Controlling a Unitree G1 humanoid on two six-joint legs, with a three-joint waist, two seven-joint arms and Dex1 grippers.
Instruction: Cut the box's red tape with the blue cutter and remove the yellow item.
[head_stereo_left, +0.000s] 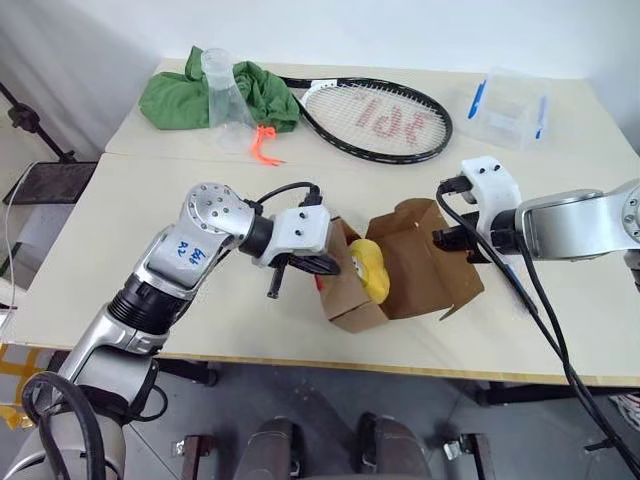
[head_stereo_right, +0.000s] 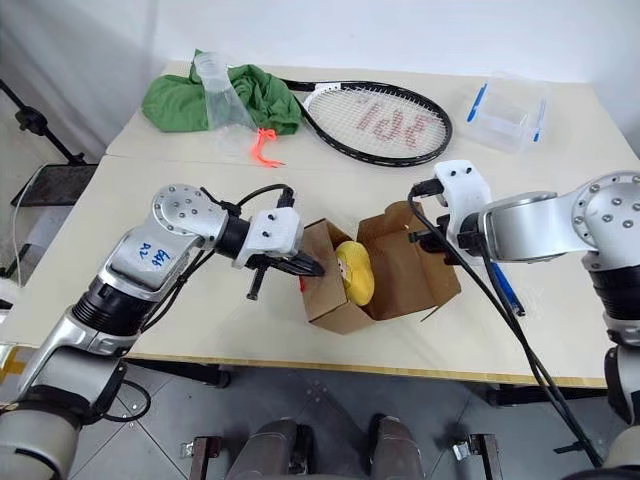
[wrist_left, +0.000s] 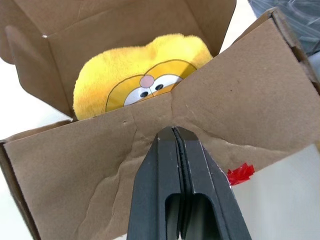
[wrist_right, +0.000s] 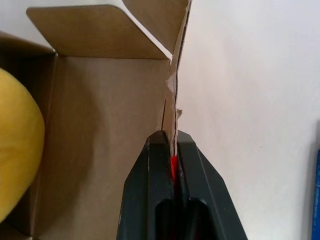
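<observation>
Nearest you, the left gripper has its jaws closed empty against the box's creased near flap. Just beyond that flap, the yellow item sits in the open box, so your left arm is nearer. Farther on, the right gripper pinches the far flap.

Lab, cluttered white tables, tripod
</observation>
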